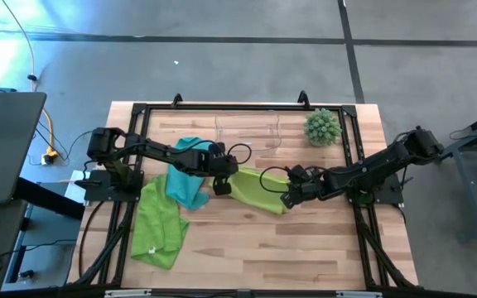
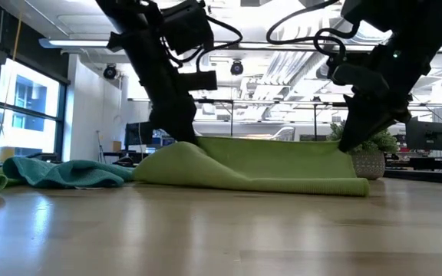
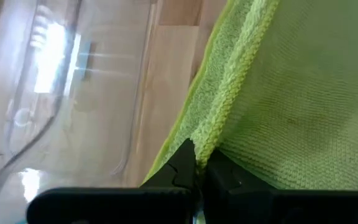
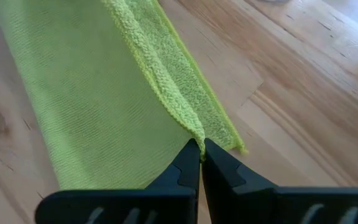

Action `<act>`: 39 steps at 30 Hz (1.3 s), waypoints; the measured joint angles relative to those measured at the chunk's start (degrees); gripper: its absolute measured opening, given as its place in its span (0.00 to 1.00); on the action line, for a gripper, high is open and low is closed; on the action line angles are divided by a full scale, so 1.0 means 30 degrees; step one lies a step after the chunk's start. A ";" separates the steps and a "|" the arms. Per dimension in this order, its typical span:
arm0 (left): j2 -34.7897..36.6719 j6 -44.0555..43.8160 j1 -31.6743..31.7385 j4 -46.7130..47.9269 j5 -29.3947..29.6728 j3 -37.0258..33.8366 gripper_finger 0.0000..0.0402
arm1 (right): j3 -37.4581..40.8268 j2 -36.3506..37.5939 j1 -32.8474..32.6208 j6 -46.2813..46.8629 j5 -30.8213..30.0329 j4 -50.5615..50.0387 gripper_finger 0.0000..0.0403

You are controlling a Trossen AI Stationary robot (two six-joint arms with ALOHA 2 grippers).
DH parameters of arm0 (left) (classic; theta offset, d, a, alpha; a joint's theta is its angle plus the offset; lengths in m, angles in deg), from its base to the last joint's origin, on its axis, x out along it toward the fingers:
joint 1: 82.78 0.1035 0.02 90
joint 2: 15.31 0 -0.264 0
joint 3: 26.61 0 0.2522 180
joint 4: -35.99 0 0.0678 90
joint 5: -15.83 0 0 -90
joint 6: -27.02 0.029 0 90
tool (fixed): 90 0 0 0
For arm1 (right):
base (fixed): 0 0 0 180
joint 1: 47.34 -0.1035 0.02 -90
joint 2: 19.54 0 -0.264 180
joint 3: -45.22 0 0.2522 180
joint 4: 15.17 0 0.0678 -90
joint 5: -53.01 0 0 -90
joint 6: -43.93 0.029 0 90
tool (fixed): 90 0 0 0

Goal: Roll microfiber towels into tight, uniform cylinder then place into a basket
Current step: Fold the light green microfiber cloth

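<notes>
Lime towel (image 1: 257,189) spans between grippers, folded hem raised; bare table (image 1: 305,240) in front. Left gripper (image 3: 197,167) and right gripper (image 4: 200,148) each pinched shut on hem.

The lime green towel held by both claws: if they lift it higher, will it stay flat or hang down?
Probably hang down: the lime green towel already sags between the left claw and right claw. It looks thin and likely light. Its fuzzy edge seems unlikely to slip from the shut fingers.
</notes>
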 joint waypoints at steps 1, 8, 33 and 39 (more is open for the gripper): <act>-0.0155 -0.0131 0.0052 -0.0039 -0.0211 -0.0005 0.00 | 0.0000 -0.0006 0.0043 -0.0006 -0.0090 -0.0079 0.00; -0.1324 -0.0367 0.0159 -0.0668 0.0598 0.0000 0.00 | 0.0000 -0.1382 0.0543 -0.0124 -0.0327 -0.0166 0.00; -0.1386 -0.0490 0.0159 -0.0726 0.1133 -0.0001 0.00 | -0.0914 -0.2703 0.1673 -0.1585 0.0065 -0.0426 0.29; -0.1386 -0.0501 0.0159 -0.0726 0.1126 0.0000 0.00 | -0.3719 -0.2692 0.1647 -0.2175 -0.0037 -0.4415 0.29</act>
